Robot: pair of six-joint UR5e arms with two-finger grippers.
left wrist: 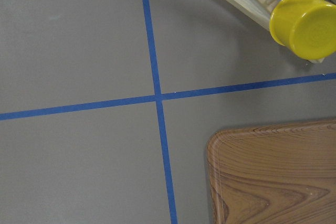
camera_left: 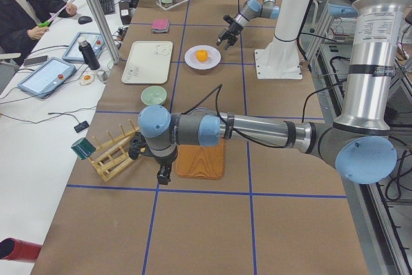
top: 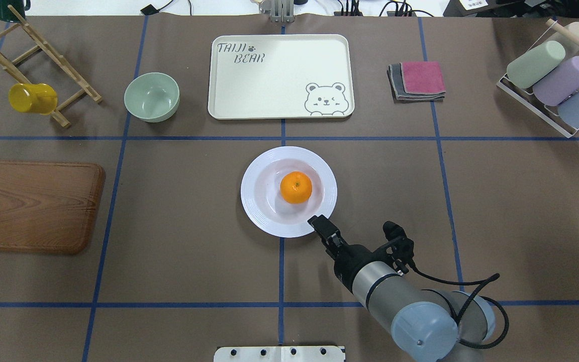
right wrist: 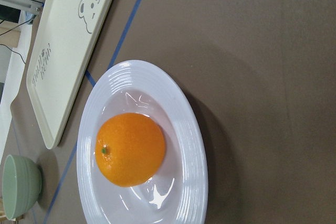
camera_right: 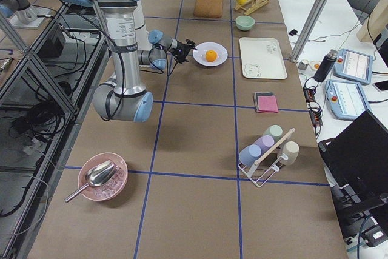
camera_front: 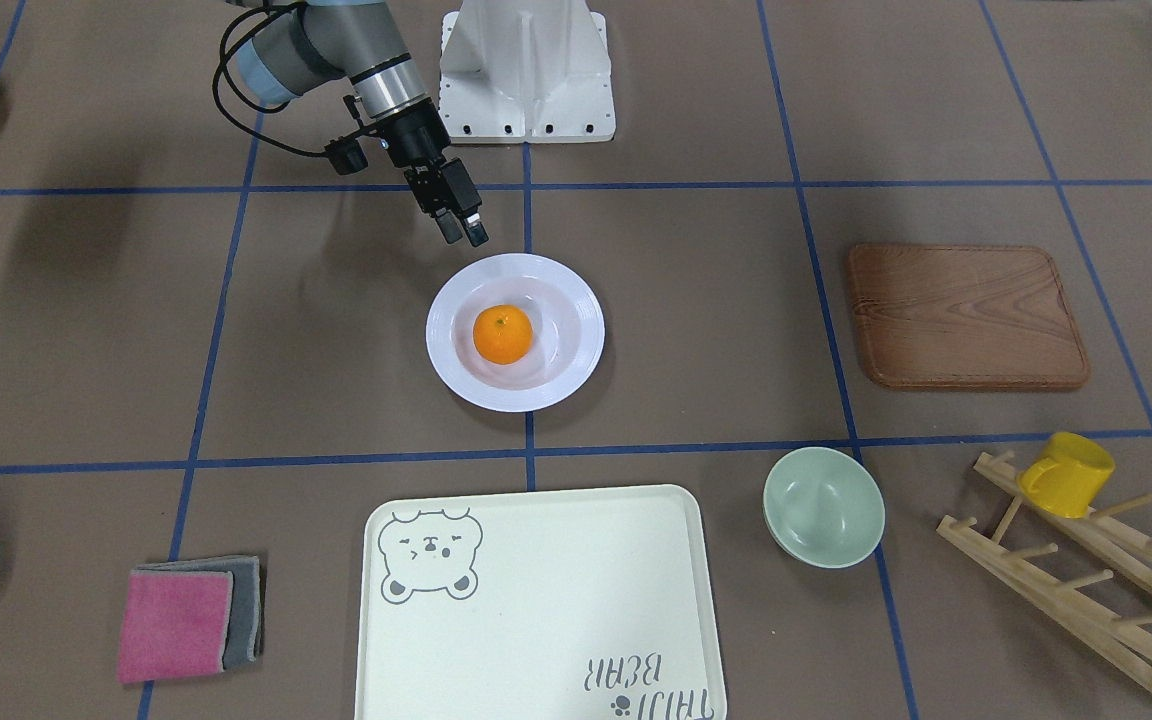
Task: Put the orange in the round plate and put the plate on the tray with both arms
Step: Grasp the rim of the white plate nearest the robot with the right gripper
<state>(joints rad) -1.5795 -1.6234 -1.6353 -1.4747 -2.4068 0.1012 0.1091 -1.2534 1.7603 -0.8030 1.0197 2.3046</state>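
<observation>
The orange (camera_front: 502, 334) rests in the sunken centre of the white round plate (camera_front: 456, 372), which stands on the table in the middle. The cream tray (camera_front: 556, 600) with its bear drawing lies bare beyond the plate, apart from it. My right gripper (camera_front: 463, 232) hovers at the plate's robot-side rim, tilted toward it, fingers wide open with nothing between them. The right wrist view looks down on the orange (right wrist: 130, 149) and the plate (right wrist: 194, 145). My left gripper (camera_left: 163, 176) shows only in the left side view, above the table by the wooden board; its state cannot be told.
A pale green bowl (camera_front: 824, 505) sits beside the tray. A brown wooden board (camera_front: 966, 315) lies on the robot's left side. A yellow mug (camera_front: 1069, 473) hangs on a wooden rack (camera_front: 1086, 580). Folded pink and grey cloths (camera_front: 186, 620) and a cup rack (top: 556, 80) are at the right.
</observation>
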